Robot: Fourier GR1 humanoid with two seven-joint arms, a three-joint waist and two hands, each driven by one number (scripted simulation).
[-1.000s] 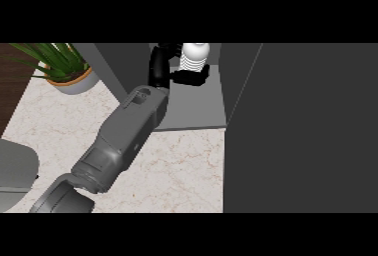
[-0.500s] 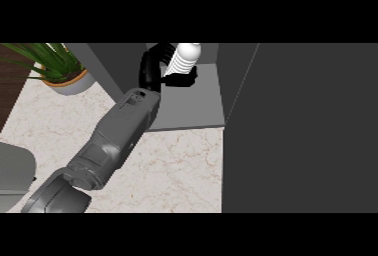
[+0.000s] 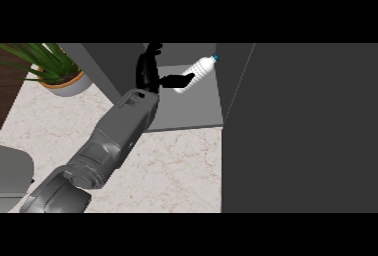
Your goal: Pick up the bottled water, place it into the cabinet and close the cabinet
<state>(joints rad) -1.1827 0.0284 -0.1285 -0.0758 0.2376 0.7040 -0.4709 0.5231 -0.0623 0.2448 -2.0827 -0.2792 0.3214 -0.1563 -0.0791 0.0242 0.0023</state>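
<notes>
The bottled water [image 3: 200,72], white with a blue cap, stands tilted inside the open cabinet [image 3: 184,112], its cap leaning to the right towards the inner wall. My left hand [image 3: 150,70] is inside the cabinet just left of the bottle. Its fingers [image 3: 153,52] point straight up and away from the bottle, and only the thumb [image 3: 179,80] reaches across to the bottle's lower part. The hand is open and does not wrap the bottle. My right hand shows nowhere.
The cabinet's dark door [image 3: 303,130] stands open and fills the right side. A potted plant [image 3: 55,75] sits at the back left on the marble counter [image 3: 177,170]. A grey rounded shape [image 3: 13,175] lies at the lower left edge.
The fingers that curled round the bottle have straightened and come off it. The bottle now leans right, its base nearer the cabinet's front edge.
</notes>
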